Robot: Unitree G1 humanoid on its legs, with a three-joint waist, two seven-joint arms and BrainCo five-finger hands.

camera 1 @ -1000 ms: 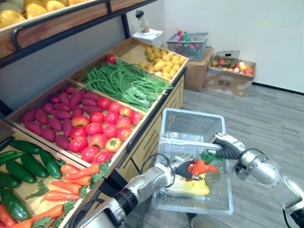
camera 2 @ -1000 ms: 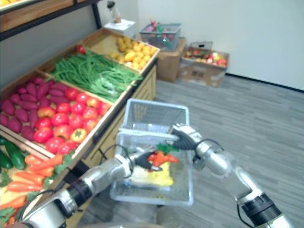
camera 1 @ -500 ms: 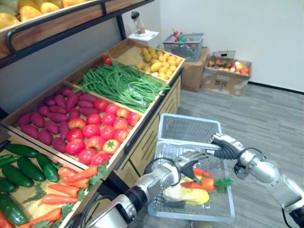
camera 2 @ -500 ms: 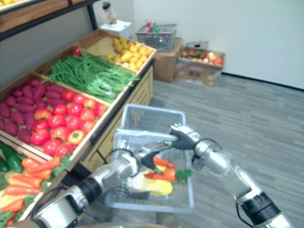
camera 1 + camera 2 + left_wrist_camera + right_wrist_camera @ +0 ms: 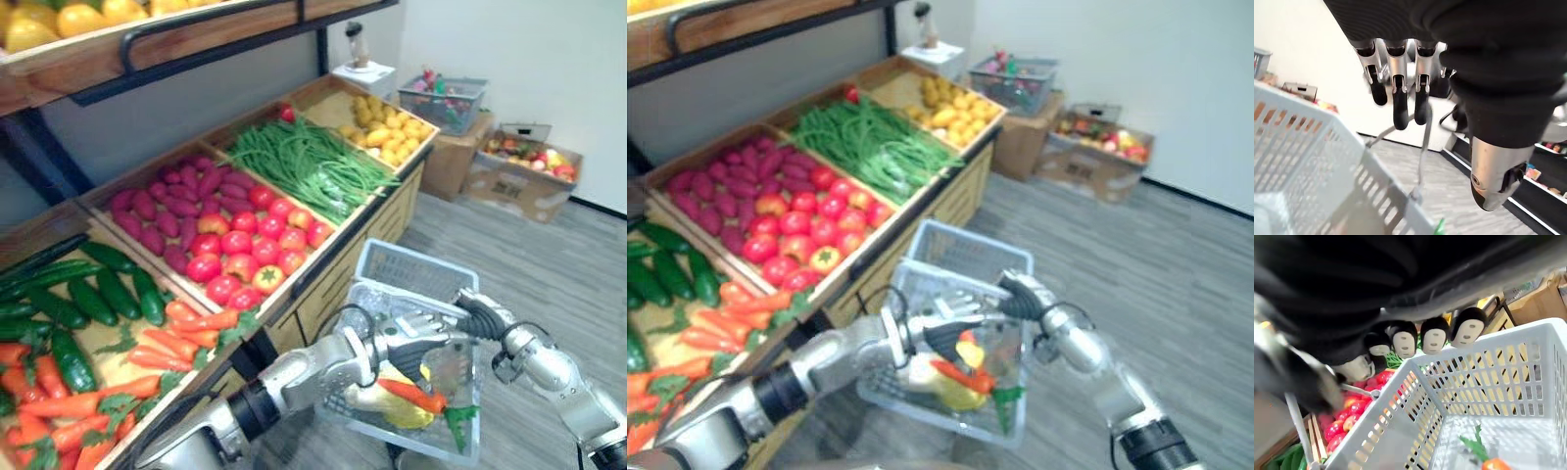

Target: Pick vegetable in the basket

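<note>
Over the white plastic basket (image 5: 416,281) we find the left hand (image 5: 404,333), its fingers (image 5: 1400,100) straight and relaxed, nothing between them. The carrot (image 5: 413,396) lies down in the basket, below those fingers and clear of them, not touched by any fingertip or by the thumb. It rests slantwise across a pale yellow vegetable (image 5: 395,412), with its leafy green top (image 5: 457,419) pointing to the basket's near right corner. In the left wrist view the dark fingertips hang just beside the thin wire handle (image 5: 1423,142) without closing on it, and the basket's slotted wall sits beneath. On the other side the right hand (image 5: 482,313) has its fingers (image 5: 1434,339) curled over at the basket's rim, wrapped round the handle and holding the basket off the floor. Beside it all stands the produce stand, with red tomatoes (image 5: 250,264), green beans (image 5: 309,162) and more carrots (image 5: 186,338) in wooden trays.
</note>
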